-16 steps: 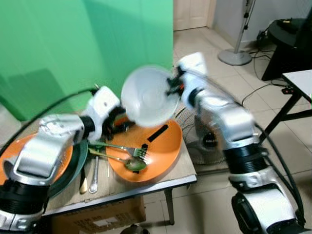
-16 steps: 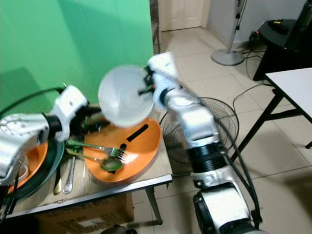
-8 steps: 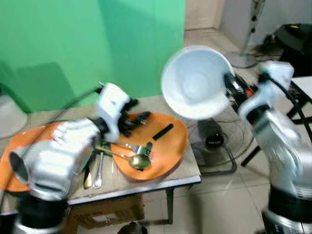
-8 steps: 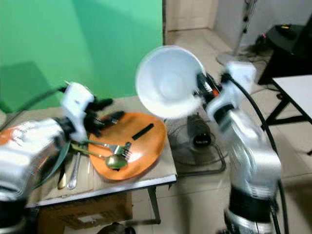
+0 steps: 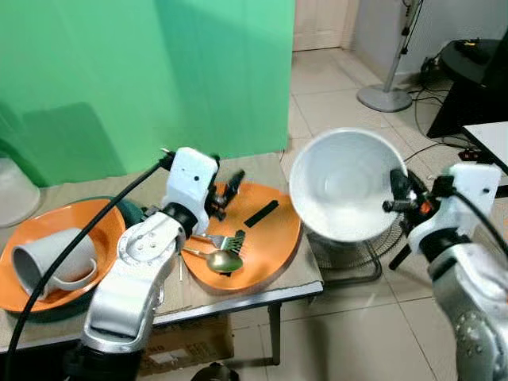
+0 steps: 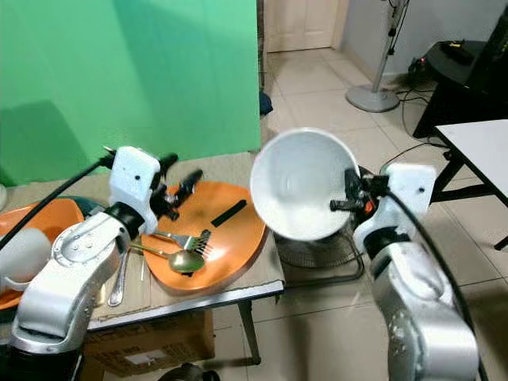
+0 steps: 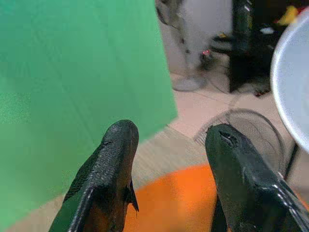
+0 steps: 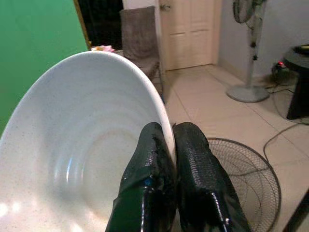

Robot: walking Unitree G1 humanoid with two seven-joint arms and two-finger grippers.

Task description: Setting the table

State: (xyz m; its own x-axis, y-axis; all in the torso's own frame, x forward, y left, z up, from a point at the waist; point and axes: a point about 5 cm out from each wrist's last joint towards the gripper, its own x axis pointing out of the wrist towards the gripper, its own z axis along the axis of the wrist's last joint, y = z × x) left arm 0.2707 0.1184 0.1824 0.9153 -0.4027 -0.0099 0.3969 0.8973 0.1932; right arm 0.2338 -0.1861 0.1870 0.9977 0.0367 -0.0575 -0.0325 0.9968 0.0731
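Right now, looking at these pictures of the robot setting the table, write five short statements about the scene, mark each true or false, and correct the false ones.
1. The right gripper pinches the rim of the white bowl. True.
2. The white bowl rests on the table. False: it is held in the air, off the table's edge, above a fan lying on the floor.
3. A fork and a spoon lie on the orange plate. True.
4. The left gripper is shut on the fork. False: its fingers are open and hold nothing.
5. A grey mug lies on its side on another orange plate. True.
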